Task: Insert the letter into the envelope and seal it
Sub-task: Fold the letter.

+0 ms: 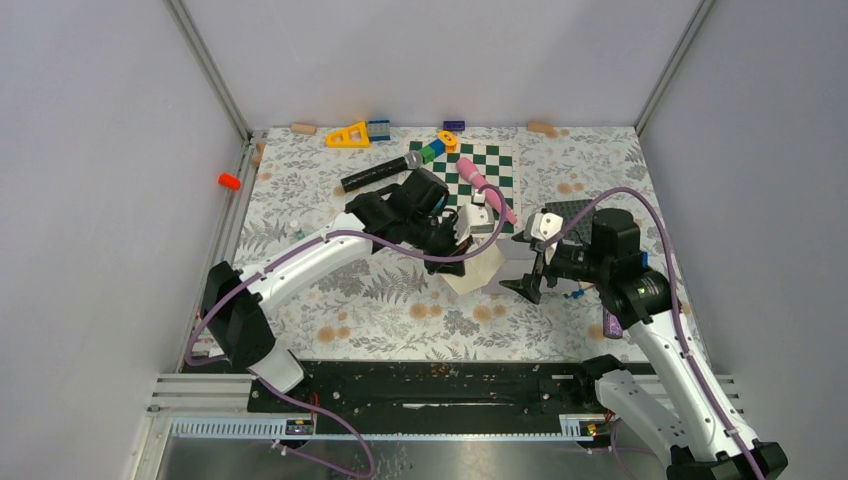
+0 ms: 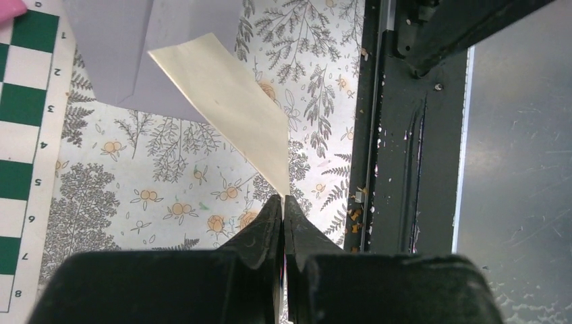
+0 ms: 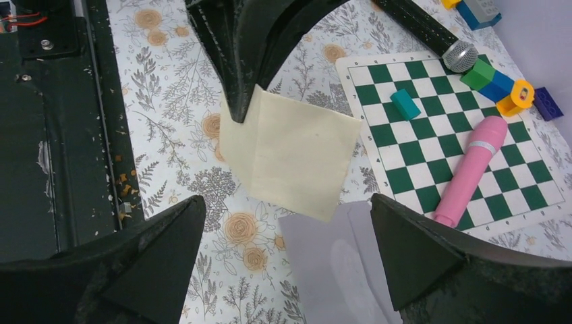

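My left tool (image 2: 283,200) is clenched on a corner of the letter (image 3: 297,152), holding it near the envelope (image 3: 334,260) (lying flat on the tabletop (image 3: 168,88)). My right tool (image 3: 290,236) hangs released above. I judge nothing is inserted yet, and sealing comes after that.

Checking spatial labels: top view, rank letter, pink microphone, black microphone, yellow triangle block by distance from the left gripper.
1. letter, held by left gripper
2. pink microphone, just behind
3. black microphone, back left
4. yellow triangle block, far back left
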